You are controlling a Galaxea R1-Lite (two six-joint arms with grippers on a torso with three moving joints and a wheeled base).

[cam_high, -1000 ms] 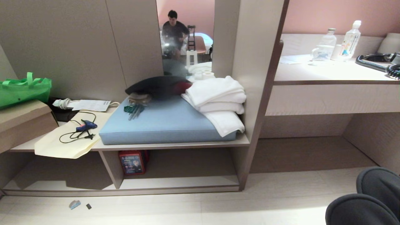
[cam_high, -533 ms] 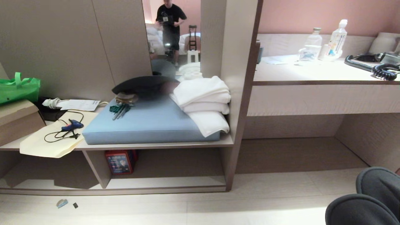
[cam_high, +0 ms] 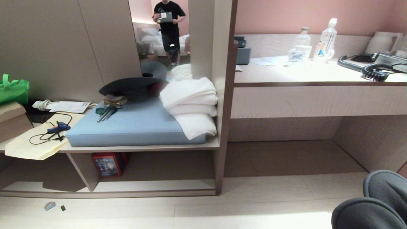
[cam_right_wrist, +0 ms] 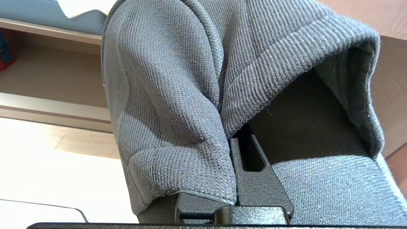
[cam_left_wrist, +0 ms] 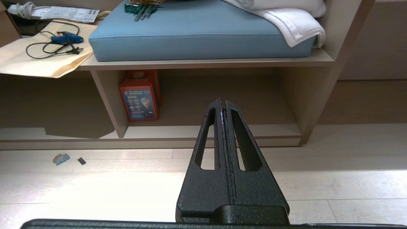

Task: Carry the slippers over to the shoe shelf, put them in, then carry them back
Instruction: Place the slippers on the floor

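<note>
1. Two slippers (cam_right_wrist: 197, 82) sit pinched together in the right gripper (cam_right_wrist: 244, 149); its fingers (cam_right_wrist: 254, 178) are clamped nearly shut on the fabric where the two uppers meet, one finger inside an open heel, so a single grip carries the pair.
2. The toes point away from the wrist, up and forward; in the head view the slippers (cam_high: 372, 203) show at the lower right corner, off the floor (cam_high: 254, 203), held low and to the robot's right, probably so they stay out of the way during travel.
3. The left gripper (cam_left_wrist: 222, 105) has its fingers pressed shut on nothing; it points toward the shelf (cam_left_wrist: 203, 130) and looks idle.
4. The shelf (cam_high: 152, 186) lies ahead and to the left, under the bench board with its blue cushion (cam_high: 136, 127) and white towels (cam_high: 190, 105); a red box (cam_high: 108, 163) stands inside beside the divider (cam_high: 83, 171); the bay right of the box looks like the likely spot.
5. A person (cam_high: 167, 22) shows in the mirror above.
6. My judgement: the carry is under way, the slippers not yet in.
</note>
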